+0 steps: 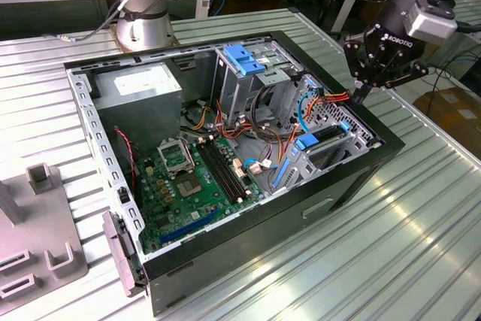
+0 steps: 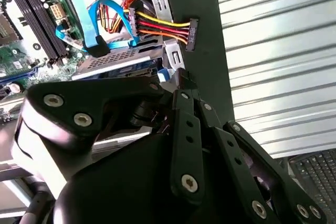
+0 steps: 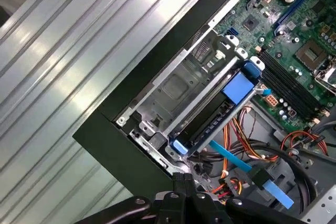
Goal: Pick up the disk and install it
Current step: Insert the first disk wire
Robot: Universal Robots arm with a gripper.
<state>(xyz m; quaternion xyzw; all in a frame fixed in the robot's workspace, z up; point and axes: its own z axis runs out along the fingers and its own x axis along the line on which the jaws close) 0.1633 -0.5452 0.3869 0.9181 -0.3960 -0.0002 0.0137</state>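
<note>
While our gripper point(image 1: 359, 98) hangs above the open computer case's point(image 1: 353, 174) edge, we hold nothing; its fingers look drawn nearly together, empty. We judge the job largely done: the disk point(image 3: 207, 124), dark with blue rails, sits slotted in its metal drive cage point(image 3: 178, 90), seemingly installed. It lies just below and inward of our fingertips, near yet apart. Beside it, red-and-yellow power cable point(image 2: 163, 24) hangs close to us, seemingly unplugged.
</note>
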